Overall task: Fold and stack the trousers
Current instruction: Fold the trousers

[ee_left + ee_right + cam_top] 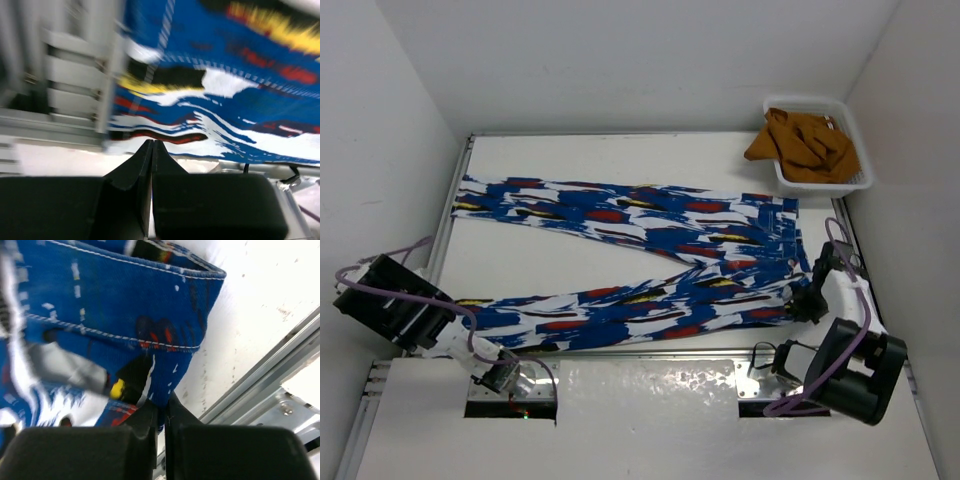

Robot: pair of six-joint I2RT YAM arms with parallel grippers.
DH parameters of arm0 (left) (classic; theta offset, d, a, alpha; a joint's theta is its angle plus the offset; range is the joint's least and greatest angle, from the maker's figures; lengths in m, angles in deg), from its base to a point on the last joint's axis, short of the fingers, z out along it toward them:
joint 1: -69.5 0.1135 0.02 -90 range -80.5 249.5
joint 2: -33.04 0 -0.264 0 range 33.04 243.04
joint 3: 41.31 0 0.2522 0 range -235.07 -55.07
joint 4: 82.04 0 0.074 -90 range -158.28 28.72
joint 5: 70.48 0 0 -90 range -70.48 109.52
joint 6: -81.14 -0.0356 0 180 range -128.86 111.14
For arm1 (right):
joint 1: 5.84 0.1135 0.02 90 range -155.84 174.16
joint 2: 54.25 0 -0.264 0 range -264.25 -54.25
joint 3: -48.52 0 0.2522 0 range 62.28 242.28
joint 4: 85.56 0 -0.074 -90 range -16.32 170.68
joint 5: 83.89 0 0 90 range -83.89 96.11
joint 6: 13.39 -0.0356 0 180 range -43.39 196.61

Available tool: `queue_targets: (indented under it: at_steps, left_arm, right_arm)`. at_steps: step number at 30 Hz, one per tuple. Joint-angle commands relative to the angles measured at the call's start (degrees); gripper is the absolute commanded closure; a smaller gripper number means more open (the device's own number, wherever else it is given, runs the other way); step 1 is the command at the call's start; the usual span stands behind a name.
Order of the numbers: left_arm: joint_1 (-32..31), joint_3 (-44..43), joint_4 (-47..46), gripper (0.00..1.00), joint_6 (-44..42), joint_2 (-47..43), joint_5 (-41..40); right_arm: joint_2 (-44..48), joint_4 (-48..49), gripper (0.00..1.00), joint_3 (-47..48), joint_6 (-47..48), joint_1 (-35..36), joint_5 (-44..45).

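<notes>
**Trousers spread flat, right gripper pinching the waist**

We saw the trousers (750, 265) lying unfolded on the white table (570, 155). The waist was at the right and the two legs ran off to the left, splayed apart so that bare table showed between them. The far leg stretched across the middle of the table. The near leg ran along the near edge.

The right gripper (810, 305) sat at the near corner of the waist. In its wrist view the two fingers were clenched on the stitched blue edge of the trousers (110, 300), with the cloth running down into the right gripper (161, 407). A metal rail (260, 385) crossed the table edge just beside it.

The left gripper (505, 378) was low at the near edge, close to the cuff end of the near leg. Its wrist view was blurred, yet we could see the left gripper (152, 145) with its fingers pressed together and nothing between them. The printed trousers (225, 100) lay just ahead of the tips.

In the far right corner stood a white basket (825, 186) holding a crumpled brown cloth (805, 145), right next to the far corner of the trousers' waist.
</notes>
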Motion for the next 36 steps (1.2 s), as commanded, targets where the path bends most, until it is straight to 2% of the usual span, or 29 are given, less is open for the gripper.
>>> queue_targets:
  at_steps: [1, 4, 12, 17, 18, 20, 21, 22, 23, 24, 25, 26, 28, 29, 31, 33, 34, 35, 36]
  left_arm:
    - [0.43, -4.87, 1.37, 1.00, -1.47, -3.82, 6.11]
    - [-0.09, -9.88, 4.18, 1.00, -1.30, -3.74, 9.44]
    - [-2.47, -26.23, 11.21, 1.00, -0.51, -3.12, 11.73]
    - [-7.03, -33.71, 14.29, 1.00, -1.20, -2.76, 12.61]
    - [-8.26, -33.10, 15.60, 1.00, -5.12, -2.76, 12.44]
    - [-13.96, -24.35, 16.23, 0.98, -10.85, -5.82, 8.85]
    - [-16.07, -19.78, 15.71, 0.89, -19.75, -8.54, 7.96]
    - [-19.22, -11.91, 16.49, 0.84, -25.58, -13.26, 8.74]
    - [-19.86, -9.74, 16.49, 0.79, -29.30, -13.75, 8.83]
    - [-20.65, -8.67, 15.45, 0.69, -30.81, -13.58, 8.31]
    - [-22.05, -7.18, 12.57, 0.66, -32.13, -12.97, 6.13]
    - [-22.85, -6.39, 11.41, 0.59, -35.19, -12.87, 4.98]
    - [-26.18, -5.59, 6.42, 0.51, -34.09, -12.52, 4.00]
    - [-27.59, -5.76, 4.56, 0.47, -29.82, -12.09, 4.26]
    - [-31.36, -5.15, 0.08, 0.46, -25.75, -10.59, 5.58]
    - [-34.97, -2.96, -1.87, 0.50, -23.45, -9.45, 5.24]
    - [-36.90, 3.49, -6.23, 0.58, -23.45, -8.49, 2.19]
    - [-36.92, 3.55, -6.27, 0.60, -24.14, -8.48, 2.15]
    - [-37.62, 8.34, -9.40, 0.62, -24.93, -7.52, -0.98]
  right_arm:
    - [3.50, 0.32, 1.00, 5.29, 0.58, -0.16, 3.07]
    - [5.25, -2.39, 1.00, 10.64, 2.59, -0.16, 5.08]
    - [8.95, -6.71, 1.00, 20.41, 6.91, -0.16, 9.57]
    - [8.34, -6.45, 1.00, 25.95, 8.57, 0.19, 8.78]
    - [7.99, -6.54, 1.00, 26.39, 8.75, 0.54, 8.35]
    - [8.07, -5.66, 1.00, 25.26, 8.40, 0.63, 7.64]
    - [8.42, -4.27, 1.00, 23.34, 7.88, 0.63, 7.12]
    - [8.34, -3.56, 1.00, 22.36, 7.70, 0.71, 6.85]
    - [8.34, -2.85, 1.00, 21.66, 7.61, 0.63, 6.59]
    - [7.99, -1.89, 1.00, 20.78, 7.78, 0.71, 5.98]
    - [6.85, -1.88, 1.00, 20.77, 8.05, 0.72, 5.19]
    - [6.23, -1.88, 1.00, 20.95, 8.66, 1.06, 4.92]
    - [4.92, -1.70, 1.00, 20.95, 9.19, 1.50, 4.91]
    - [4.91, -1.36, 1.00, 20.77, 9.28, 1.77, 5.09]
    - [5.08, -0.39, 1.00, 19.90, 9.11, 1.86, 4.92]
    - [5.44, 0.32, 1.00, 19.02, 8.93, 1.86, 4.83]
    - [5.61, 0.67, 1.00, 18.58, 8.75, 1.86, 4.91]
    - [5.79, 0.67, 1.00, 18.57, 8.75, 1.86, 5.00]
    - [5.79, 0.58, 1.00, 18.57, 8.49, 1.86, 5.18]
